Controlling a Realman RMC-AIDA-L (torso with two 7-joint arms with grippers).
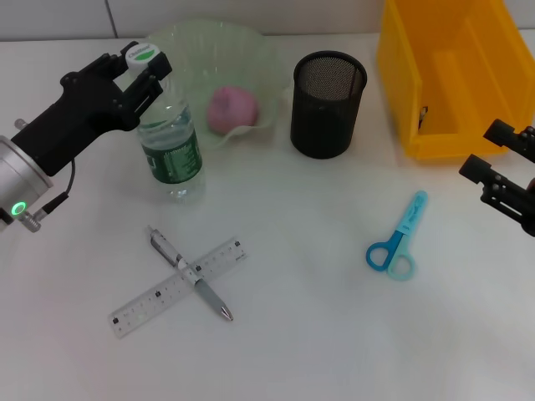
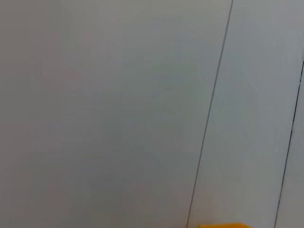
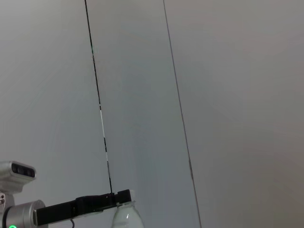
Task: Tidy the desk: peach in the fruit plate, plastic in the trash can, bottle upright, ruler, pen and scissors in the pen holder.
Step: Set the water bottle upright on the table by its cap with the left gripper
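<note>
Head view: we find the left gripper (image 1: 144,73) clamped on the upright bottle (image 1: 170,142) at its cap; the right gripper (image 1: 495,159) sits idle, spread wide.

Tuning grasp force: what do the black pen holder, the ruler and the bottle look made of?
Black cylindrical pen holder: likely metal mesh, matte; the wall shows a fine grid. Clear flat ruler: probably transparent plastic; the pen crossing it shows through, with printed marks. Clear water bottle: thin glossy plastic by the look, see-through, green label, white cap held between the left hand's fingers.
</note>
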